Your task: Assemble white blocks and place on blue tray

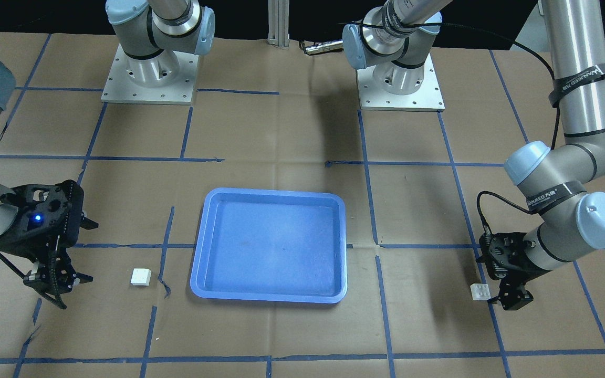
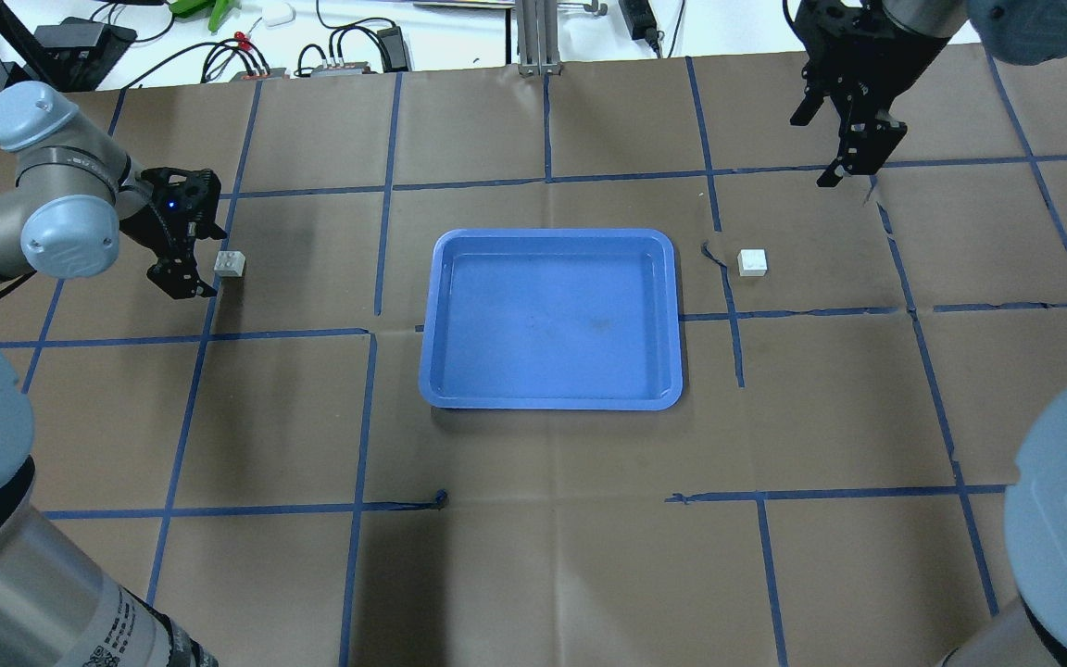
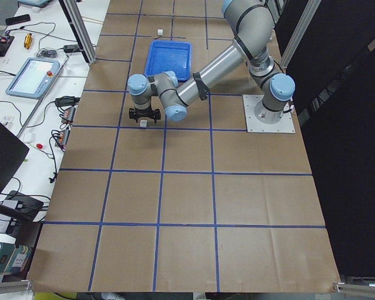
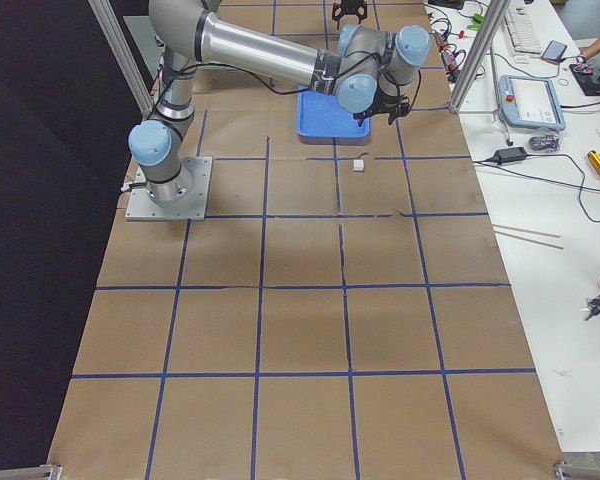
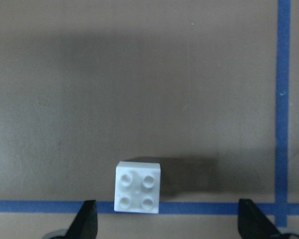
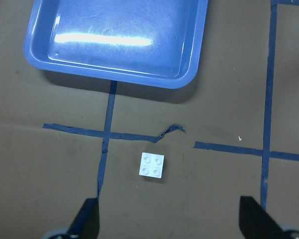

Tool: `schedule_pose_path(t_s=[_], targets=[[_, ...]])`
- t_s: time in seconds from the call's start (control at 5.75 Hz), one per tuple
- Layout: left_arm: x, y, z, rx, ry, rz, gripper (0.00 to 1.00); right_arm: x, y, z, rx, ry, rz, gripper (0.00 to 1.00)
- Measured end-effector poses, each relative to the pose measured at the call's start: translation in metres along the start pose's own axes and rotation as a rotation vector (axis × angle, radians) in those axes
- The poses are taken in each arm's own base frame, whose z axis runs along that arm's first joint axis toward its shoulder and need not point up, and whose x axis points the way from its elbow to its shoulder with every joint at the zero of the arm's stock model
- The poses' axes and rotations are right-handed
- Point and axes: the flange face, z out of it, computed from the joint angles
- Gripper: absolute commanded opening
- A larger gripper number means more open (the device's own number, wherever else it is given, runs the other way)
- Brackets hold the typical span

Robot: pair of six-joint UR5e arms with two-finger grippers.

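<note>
Two grippers, both spread wide, nothing in either. The left gripper [image 5: 169,223] hangs over the first white block [image 5: 138,187], which sits studs-up on a blue tape line [image 5: 50,206] between the fingers, nearer one, touching neither. The right gripper [image 6: 169,221] is well back from the second white block [image 6: 153,165], which lies on the table near the blue tray [image 6: 40,52].

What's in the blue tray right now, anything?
Empty. The blue tray shows only its bare floor; one white block and the other white block sit on the table, either side of it.
</note>
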Motion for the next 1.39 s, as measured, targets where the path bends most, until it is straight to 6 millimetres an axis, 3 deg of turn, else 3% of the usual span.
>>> schedule_pose_path(t_s=[0.17, 0.35, 1.04, 1.22, 1.39], targets=[[0.000, 0.001, 0.005, 0.001, 0.000, 0.003, 0.94, 0.005, 0.014, 0.027, 0.029, 0.002, -0.021, 1.00], [-0.001, 0.001, 0.007, -0.001, 0.001, 0.011, 0.82, 0.003, 0.033, 0.051, 0.068, 0.023, -0.015, 1.00], [-0.007, 0.004, 0.008, -0.003, -0.001, 0.029, 0.82, -0.017, 0.075, 0.130, 0.247, 0.060, 0.113, 1.00], [-0.008, 0.005, 0.010, -0.002, 0.003, 0.028, 0.61, -0.020, 0.086, 0.145, 0.272, 0.063, 0.132, 1.00], [-0.008, 0.005, 0.012, 0.002, 0.005, 0.028, 0.25, -0.023, 0.091, 0.162, 0.279, 0.069, 0.134, 1.00]])
